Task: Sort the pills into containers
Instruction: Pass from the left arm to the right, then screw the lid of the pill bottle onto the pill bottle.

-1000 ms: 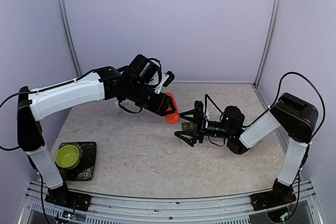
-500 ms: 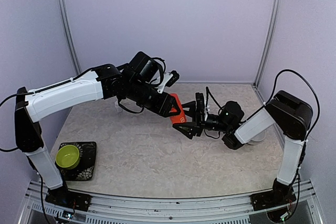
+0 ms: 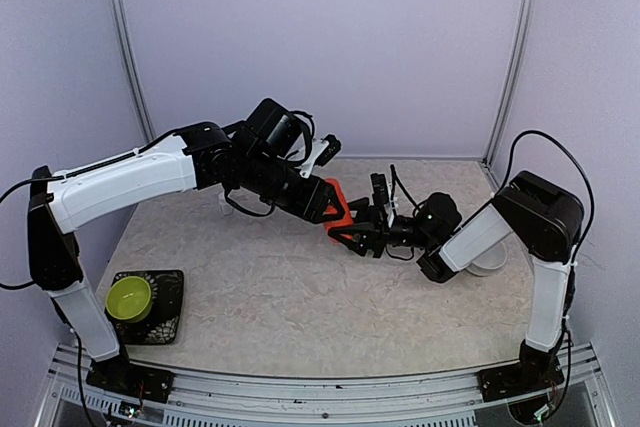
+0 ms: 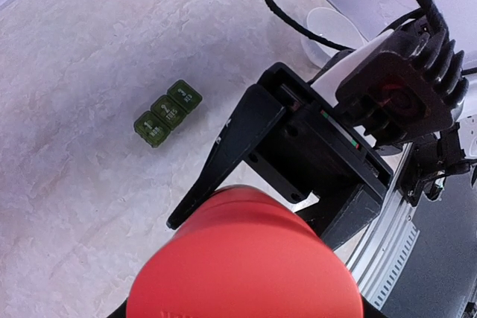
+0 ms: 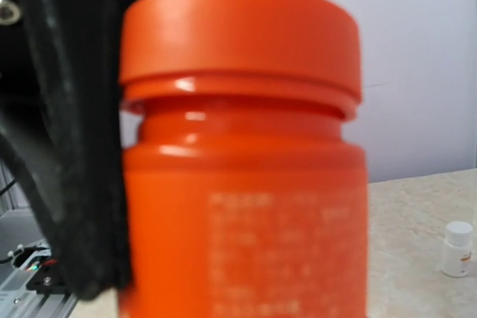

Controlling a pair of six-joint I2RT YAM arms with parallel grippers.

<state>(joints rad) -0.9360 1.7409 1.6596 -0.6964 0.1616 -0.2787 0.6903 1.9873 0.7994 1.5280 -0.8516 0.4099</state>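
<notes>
One orange bottle [image 5: 238,147]: aloft, blurred in right wrist view
Left gripper [image 3: 320,204]: clamped on its body
Right gripper [image 3: 348,230]: at the lower end, one finger hidden, grip unclear
Containers [image 4: 168,113]: on table [image 4: 74,50], apart from both grippers

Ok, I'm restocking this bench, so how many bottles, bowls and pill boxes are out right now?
Bottles: 2 (orange bottle, white bottle)
Bowls: 2 (lime-green bowl, white bowl)
Pill boxes: 1 (green pill box)
Total: 5
</notes>
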